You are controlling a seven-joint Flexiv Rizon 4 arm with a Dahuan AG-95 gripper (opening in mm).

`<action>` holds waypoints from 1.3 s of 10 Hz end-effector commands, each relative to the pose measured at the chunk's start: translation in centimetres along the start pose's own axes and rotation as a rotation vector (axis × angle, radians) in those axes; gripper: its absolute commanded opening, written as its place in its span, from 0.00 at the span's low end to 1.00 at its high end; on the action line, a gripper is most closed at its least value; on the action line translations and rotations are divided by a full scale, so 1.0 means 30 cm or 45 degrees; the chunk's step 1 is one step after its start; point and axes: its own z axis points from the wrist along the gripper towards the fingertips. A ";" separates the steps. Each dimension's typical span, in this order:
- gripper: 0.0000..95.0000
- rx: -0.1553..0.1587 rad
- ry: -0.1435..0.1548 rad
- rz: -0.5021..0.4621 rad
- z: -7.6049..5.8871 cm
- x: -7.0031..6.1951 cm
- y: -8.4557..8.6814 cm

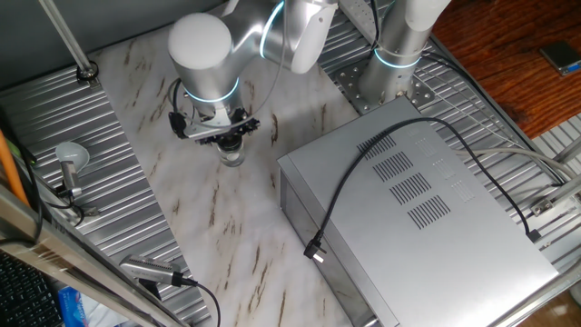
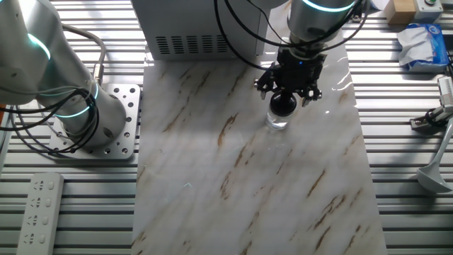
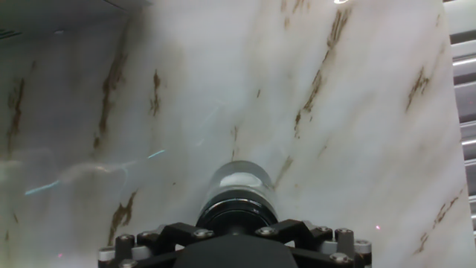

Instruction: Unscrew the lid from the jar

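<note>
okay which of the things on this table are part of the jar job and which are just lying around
Job: jar, lid, gripper open over the lid.

Lying about: grey metal box, black cable across it, ladle, power strip.

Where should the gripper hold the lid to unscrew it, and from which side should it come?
Grip the lid around its round rim, coming straight from above. The jar stands upright on the table, so the cap faces up. The gripper already sits directly over it there.
</note>
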 end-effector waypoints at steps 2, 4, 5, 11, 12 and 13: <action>1.00 -0.007 0.000 0.005 -0.005 -0.002 0.000; 1.00 -0.012 0.000 0.010 -0.005 -0.003 0.000; 1.00 -0.017 -0.003 0.019 -0.005 -0.003 0.000; 1.00 -0.059 -0.038 0.096 -0.029 0.003 -0.003; 1.00 -0.068 -0.054 0.112 -0.030 0.004 -0.003; 1.00 -0.073 -0.064 0.123 -0.031 0.004 -0.003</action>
